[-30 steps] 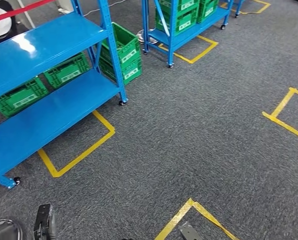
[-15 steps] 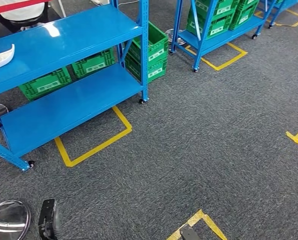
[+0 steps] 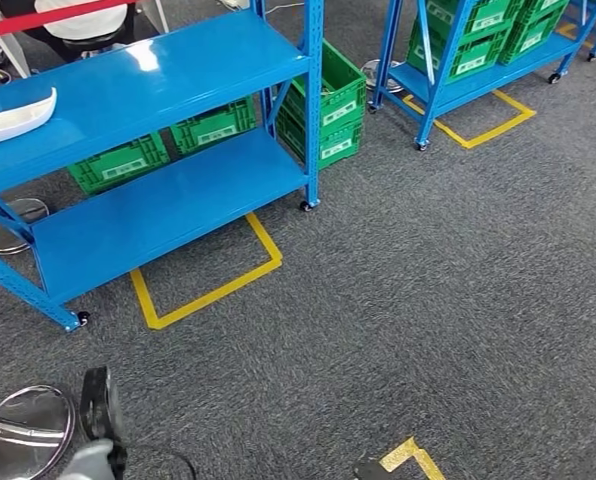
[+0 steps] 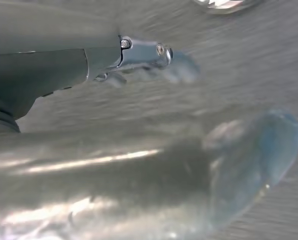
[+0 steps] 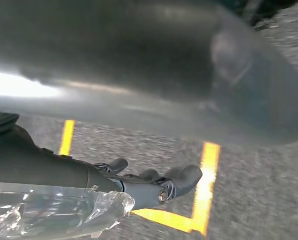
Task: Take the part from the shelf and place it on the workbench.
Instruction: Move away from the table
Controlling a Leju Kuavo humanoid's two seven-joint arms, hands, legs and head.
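Two hands hang low and grasp nothing: left hand (image 4: 147,55) and right hand (image 5: 155,185), fingers loosely extended. White part (image 3: 16,115) lies at upper left on the blue shelf (image 3: 204,55). Risk: a poorly aligned approach leaves the part out of reach.

The blue shelf (image 3: 140,75) stands far left, its top level bare to the right of a white part (image 3: 16,115) lying at its left end, so reach from above is open there. Green crates (image 3: 321,100) crowd the floor behind and to the right of it. Grey carpet (image 3: 431,300) lies open across the near and right floor; a chrome stool base (image 3: 27,425) sits near left.
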